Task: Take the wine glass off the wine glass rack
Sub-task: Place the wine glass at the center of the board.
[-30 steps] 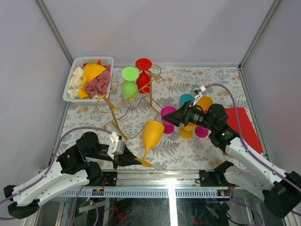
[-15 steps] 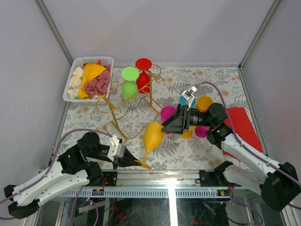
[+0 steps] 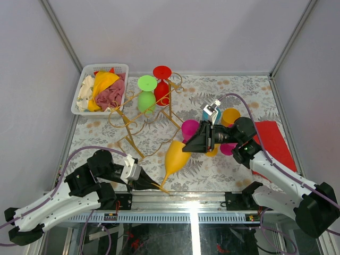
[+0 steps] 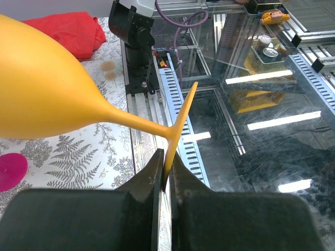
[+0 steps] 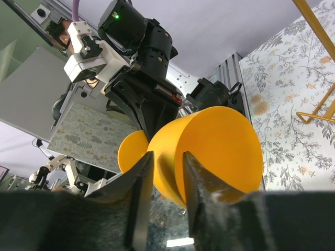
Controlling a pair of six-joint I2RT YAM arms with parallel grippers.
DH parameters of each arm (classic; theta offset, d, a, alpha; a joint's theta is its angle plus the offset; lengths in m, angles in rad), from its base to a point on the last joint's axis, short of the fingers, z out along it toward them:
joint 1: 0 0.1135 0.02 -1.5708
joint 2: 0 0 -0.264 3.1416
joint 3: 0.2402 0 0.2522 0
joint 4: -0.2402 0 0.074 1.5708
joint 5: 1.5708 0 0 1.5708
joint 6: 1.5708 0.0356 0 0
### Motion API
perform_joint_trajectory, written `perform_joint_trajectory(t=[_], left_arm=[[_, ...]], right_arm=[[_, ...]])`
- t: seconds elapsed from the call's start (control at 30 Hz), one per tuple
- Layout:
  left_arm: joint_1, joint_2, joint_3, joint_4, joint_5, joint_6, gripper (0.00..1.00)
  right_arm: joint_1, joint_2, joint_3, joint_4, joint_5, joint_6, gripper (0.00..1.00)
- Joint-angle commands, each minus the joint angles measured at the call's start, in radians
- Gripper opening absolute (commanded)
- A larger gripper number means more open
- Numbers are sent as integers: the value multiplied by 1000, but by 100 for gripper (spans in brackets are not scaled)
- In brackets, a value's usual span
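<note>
Found orange plastic wine glass tilted at lower centre of overhead view, lower right of gold wire rack. Foot clenched in left gripper; bowl rim straddled by right gripper, grasp undeterminable.

Both arms have white shells on the long links and black housings at the joints. A white block sits just behind the left hand, a black wedge-shaped body behind the right hand. A lilac cable loops back from each hand. The fingers are matte black and flat-faced; a green light glows behind the left hand.
</note>
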State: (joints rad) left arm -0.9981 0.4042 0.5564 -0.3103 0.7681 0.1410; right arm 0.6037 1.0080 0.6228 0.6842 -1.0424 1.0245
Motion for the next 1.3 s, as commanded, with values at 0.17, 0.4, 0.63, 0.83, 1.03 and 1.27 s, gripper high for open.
perform_joint_trajectory(t=[0.17,0.4,0.63,0.83,1.03,1.27], left_arm=[[4,3,10,34,-68,-13,2],[5,1,16,34,-69,-14,11],[4,15,59,45,-40,-85,31],[3,-5,72,13,-85,-139,48],[3,-23,62,-32,-105,-202,69],[3,-15,135,-69,-158,-224,93]], right_arm=[[51,-92,5,15,-52,-85,0],[60,-138,10,-40,-25,-129,0],[86,-141,20,-121,17,-193,0],[112,-148,48,-225,63,-268,0],[131,-156,86,-379,135,-358,0],[257,-138,186,-654,373,-540,0]])
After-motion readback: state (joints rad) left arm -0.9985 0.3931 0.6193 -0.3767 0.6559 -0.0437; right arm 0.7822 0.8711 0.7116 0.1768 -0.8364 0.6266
